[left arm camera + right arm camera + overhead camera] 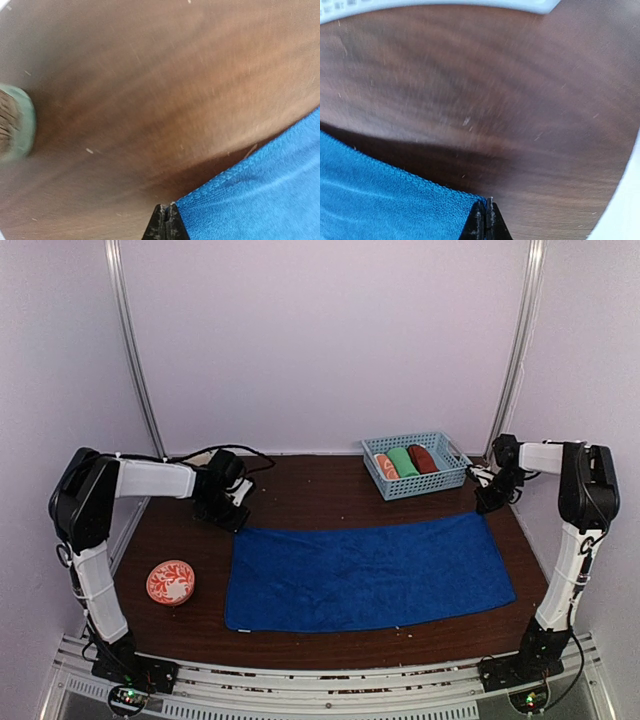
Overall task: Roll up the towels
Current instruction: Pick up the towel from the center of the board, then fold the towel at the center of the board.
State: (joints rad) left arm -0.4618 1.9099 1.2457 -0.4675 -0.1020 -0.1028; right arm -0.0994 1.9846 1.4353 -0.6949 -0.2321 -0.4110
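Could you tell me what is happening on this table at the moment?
Both arms are working on the blue towel, which lies spread flat on the table. The left hand is shut on its far left corner and the right hand on its far right corner. Rolling has not begun. The rust-brown towel sits already rolled in the blue basket, beside a green roll and an orange-and-white roll.

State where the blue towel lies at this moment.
In the top view the blue towel lies spread flat in the middle of the table, the orange round dish to its left and the blue basket behind its right half.
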